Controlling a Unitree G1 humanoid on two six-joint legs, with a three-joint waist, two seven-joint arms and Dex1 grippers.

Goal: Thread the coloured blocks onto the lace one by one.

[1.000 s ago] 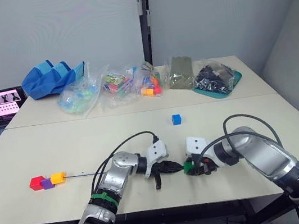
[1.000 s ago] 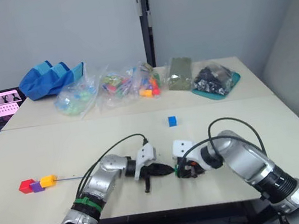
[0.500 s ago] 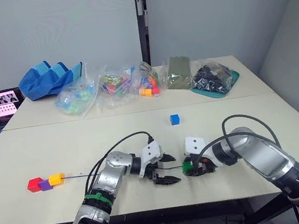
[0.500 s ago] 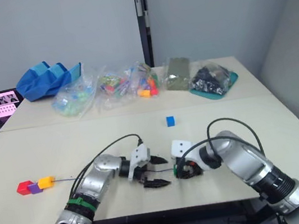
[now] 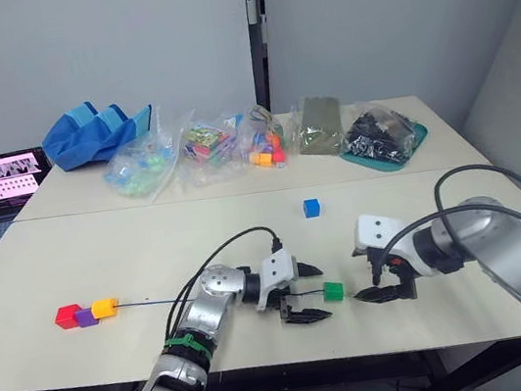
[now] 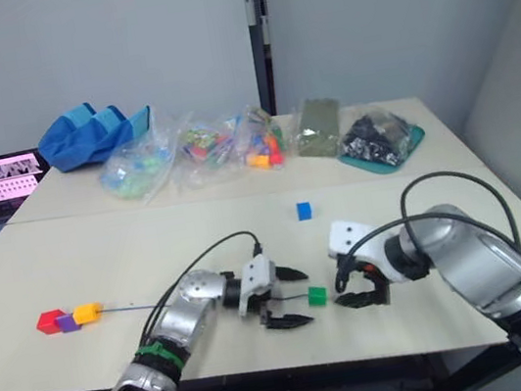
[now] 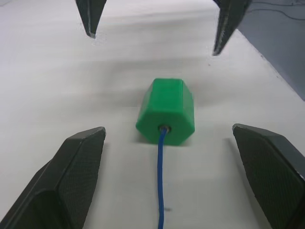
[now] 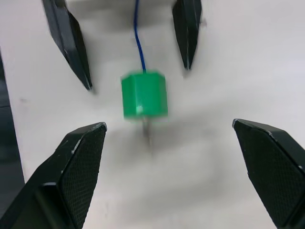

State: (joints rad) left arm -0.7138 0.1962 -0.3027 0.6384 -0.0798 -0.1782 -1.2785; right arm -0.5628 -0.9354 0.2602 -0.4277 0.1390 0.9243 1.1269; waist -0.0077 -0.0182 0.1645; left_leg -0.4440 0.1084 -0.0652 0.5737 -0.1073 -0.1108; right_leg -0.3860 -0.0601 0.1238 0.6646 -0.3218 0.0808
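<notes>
Now the green block (image 5: pixel 332 290), a small faceted cube, sits on the desk (image 5: pixel 197 235) with the thin blue lace (image 7: pixel 161 181) entering its hole and the pale tip poking out the far side. Left claw (image 5: pixel 302 293) and right claw (image 5: pixel 378 283) flank it, both wide open, holding nothing.

Green block (image 7: pixel 166 111) on dark blue lace (image 7: pixel 161 181); red (image 5: pixel 65 317), purple (image 5: pixel 86 317), yellow-orange (image 5: pixel 104 308) blocks; blue block (image 5: pixel 312 207).
</notes>
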